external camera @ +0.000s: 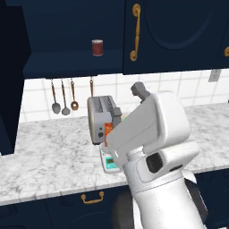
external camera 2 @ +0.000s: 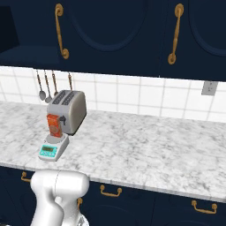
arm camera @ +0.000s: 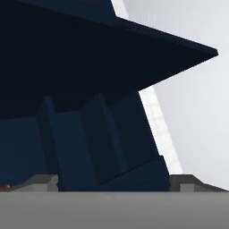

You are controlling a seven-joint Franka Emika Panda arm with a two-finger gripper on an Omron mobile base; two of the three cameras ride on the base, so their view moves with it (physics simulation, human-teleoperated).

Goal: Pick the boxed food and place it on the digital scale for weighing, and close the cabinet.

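The boxed food, a small orange-red carton, stands upright on the digital scale, just in front of the silver toaster. In the left base view my arm covers most of the boxed food and part of the digital scale. The cabinet is open at upper left, with its dark door swung out at the left edge. In the hand view my gripper is open, its fingertips wide apart with nothing between them, close under a dark navy cabinet panel.
A dark red can sits on the open cabinet's shelf. Ladles and spoons hang on the tiled wall behind the toaster. Marble counter stretches to the right. Closed cabinet doors with brass handles hang above, and drawers sit below.
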